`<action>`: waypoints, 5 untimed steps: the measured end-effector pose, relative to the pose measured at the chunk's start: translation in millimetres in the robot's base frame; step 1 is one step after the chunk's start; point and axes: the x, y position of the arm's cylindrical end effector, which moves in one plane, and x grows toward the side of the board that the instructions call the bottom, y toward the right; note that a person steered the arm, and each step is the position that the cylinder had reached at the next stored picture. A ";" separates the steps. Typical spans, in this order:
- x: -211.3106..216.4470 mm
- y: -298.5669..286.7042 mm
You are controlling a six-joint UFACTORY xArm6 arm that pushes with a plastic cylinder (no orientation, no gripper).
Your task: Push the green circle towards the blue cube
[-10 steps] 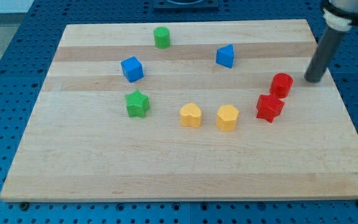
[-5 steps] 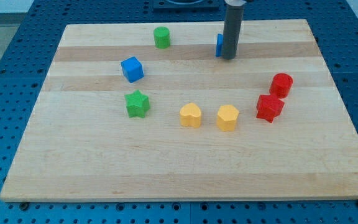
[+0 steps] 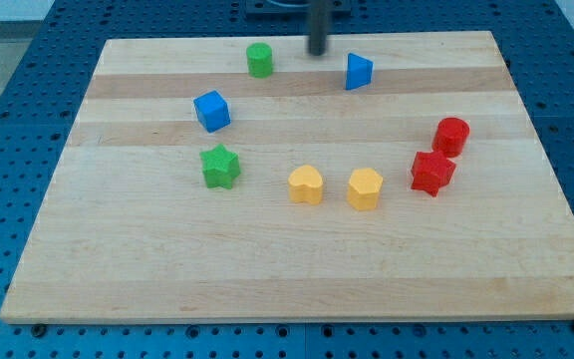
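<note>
The green circle (image 3: 259, 60) stands near the board's top edge, left of centre. The blue cube (image 3: 211, 111) lies below it and to its left, a short gap apart. My tip (image 3: 318, 51) is at the top of the board, to the right of the green circle and apart from it, between it and a blue wedge-like block (image 3: 359, 72). The tip touches no block.
A green star (image 3: 220, 166) lies below the blue cube. Two yellow blocks (image 3: 306, 184) (image 3: 364, 188) sit mid-board. A red cylinder (image 3: 451, 135) and a red star (image 3: 431, 172) sit at the right. The wooden board (image 3: 287, 279) lies on a blue perforated table.
My tip swept from the board's right edge leftward, past the blue wedge-like block, to the top near the green circle. That blue block shifted slightly up. Other blocks did not move.
</note>
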 end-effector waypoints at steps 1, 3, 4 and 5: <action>10.9 -58.6; 18.4 -109.2; 37.3 -183.7; 46.0 -148.1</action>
